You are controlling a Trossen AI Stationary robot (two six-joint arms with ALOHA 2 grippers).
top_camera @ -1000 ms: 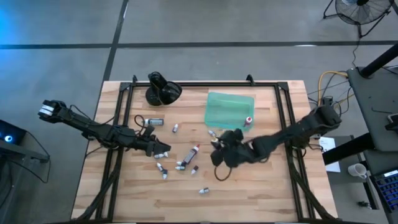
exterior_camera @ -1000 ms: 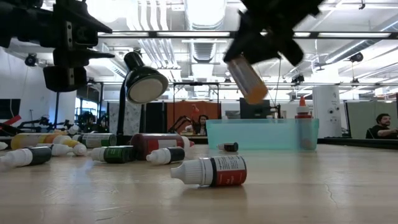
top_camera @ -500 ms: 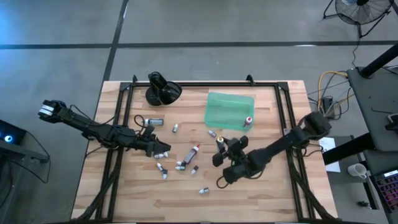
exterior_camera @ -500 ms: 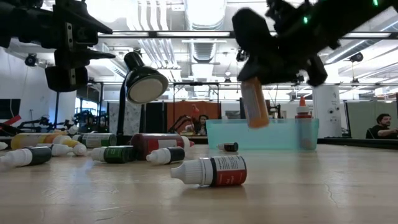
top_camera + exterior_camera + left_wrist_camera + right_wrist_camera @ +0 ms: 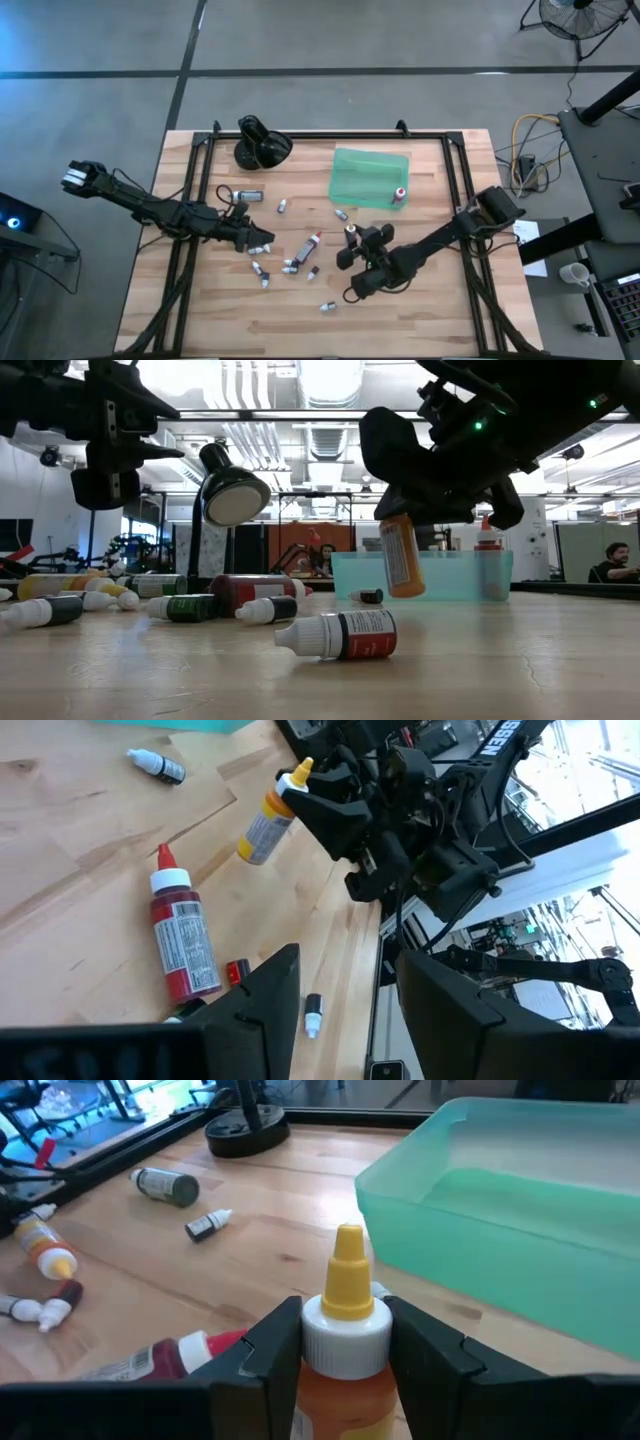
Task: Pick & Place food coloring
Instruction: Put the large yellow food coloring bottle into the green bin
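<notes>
right end effector point(image 5: 352, 243) – pinching yellow-capped orange bottle point(image 5: 346, 1340), upright, lifted off desk point(image 5: 420, 300), near green tray point(image 5: 370, 176) | left end effector point(image 5: 262, 240) – spread, empty, well apart from tray, by scattered bottles point(image 5: 290, 262)

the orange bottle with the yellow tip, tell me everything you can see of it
The orange bottle is small and looks like plastic, with a white collar and a yellow cone tip. The right gripper holds it by the neck, a dark finger on each side of the collar. In the low view it hangs clear above the wooden table, label on its side, slightly tilted, in front of the teal tray, not in it.
</notes>
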